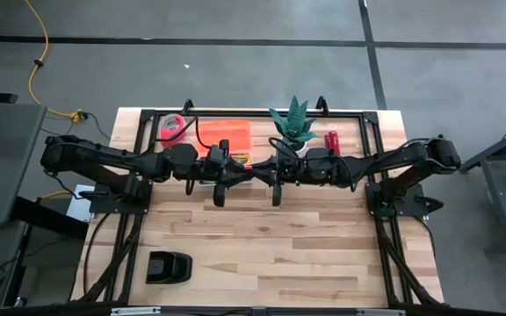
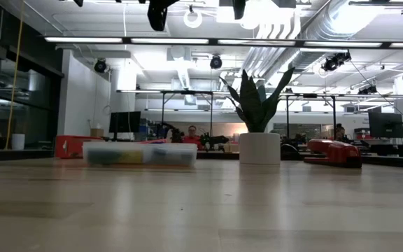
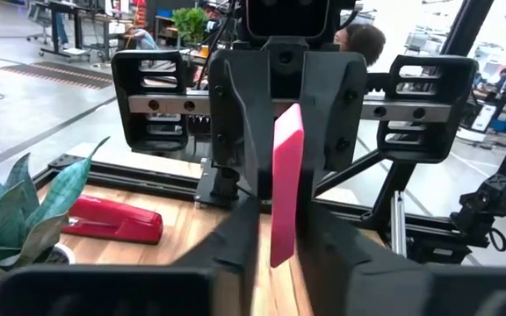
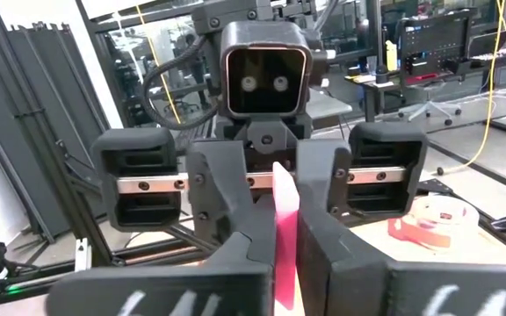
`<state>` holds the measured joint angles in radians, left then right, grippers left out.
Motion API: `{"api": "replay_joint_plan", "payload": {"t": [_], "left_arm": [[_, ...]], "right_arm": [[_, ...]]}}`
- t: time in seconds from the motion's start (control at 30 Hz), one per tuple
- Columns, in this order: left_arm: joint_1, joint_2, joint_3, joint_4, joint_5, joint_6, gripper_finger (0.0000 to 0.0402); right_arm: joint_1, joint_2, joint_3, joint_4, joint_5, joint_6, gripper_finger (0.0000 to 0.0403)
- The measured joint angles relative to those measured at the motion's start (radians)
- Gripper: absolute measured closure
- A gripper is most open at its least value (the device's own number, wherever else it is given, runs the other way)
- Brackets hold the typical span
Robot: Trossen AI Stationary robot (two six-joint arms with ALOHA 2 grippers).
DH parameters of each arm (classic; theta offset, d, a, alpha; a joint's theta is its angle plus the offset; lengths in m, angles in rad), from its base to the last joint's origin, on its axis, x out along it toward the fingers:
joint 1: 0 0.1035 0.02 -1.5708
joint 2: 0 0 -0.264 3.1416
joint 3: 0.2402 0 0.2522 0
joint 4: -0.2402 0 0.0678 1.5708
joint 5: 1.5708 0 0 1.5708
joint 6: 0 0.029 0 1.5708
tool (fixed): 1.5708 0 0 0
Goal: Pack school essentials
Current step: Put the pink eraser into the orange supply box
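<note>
A flat pink eraser (image 3: 286, 184) stands on edge in the air between my two grippers, which face each other high over the far middle of the table. My left gripper (image 1: 235, 168) (image 3: 279, 254) is closing on it and my right gripper (image 1: 263, 168) (image 4: 284, 263) is shut on it. A clear box (image 2: 140, 154) with an orange lid (image 1: 225, 133) rests on the table's far side. Yellow and green things (image 2: 117, 155) show blurred through its wall. Pens, pencil and sticks are not visible. My left gripper is closing on the pink eraser's near end (image 3: 275, 250) between its two fingers, coming level from the table's left. The eraser is lifted clear and stands on edge. My right gripper pinches the opposite end (image 4: 286, 263) between its two fingers, level from the table's right; the eraser is held by this gripper only.
Behind the grippers stand a potted plant (image 1: 292, 125), a red stapler (image 1: 331, 140) (image 3: 112, 219) and a red tape roll (image 1: 172, 127) (image 4: 433, 219). A squat black object (image 1: 169, 267) sits near the left near corner. Bare wood (image 1: 306, 254) spreads over the near half.
</note>
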<state>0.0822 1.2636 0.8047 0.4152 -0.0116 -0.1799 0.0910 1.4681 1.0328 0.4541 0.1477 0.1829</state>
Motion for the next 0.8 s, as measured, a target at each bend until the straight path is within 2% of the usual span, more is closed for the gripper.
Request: {"api": "replay_joint_plan", "payload": {"t": [0.13, 0.3, 0.43, 0.53, 0.7, 0.8], "left_arm": [[0.000, 0.000, 0.000, 0.000, 0.000, 0.000, 0.0389], [0.003, -0.003, 0.000, -0.012, -0.002, 0.000, 0.0388], [0.032, -0.061, 0.000, -0.134, -0.002, 0.007, 0.0396], [0.057, -0.140, -0.001, -0.258, -0.009, 0.029, 0.0396], [0.076, -0.314, -0.001, -0.399, -0.086, 0.066, 0.0397], [0.075, -0.414, -0.018, -0.407, -0.131, 0.087, 0.0397]], "right_arm": [[0.000, 0.000, 0.000, 0.000, -0.002, 0.000, 0.0400], [0.000, -0.001, 0.000, -0.002, -0.002, 0.006, 0.0377], [0.000, -0.042, 0.000, -0.058, 0.005, 0.020, 0.0325], [0.000, -0.106, 0.000, -0.173, 0.028, 0.014, 0.0275], [0.000, -0.230, 0.001, -0.337, 0.038, -0.031, 0.0205], [0.000, -0.287, 0.001, -0.415, 0.039, -0.027, 0.0180]]}}
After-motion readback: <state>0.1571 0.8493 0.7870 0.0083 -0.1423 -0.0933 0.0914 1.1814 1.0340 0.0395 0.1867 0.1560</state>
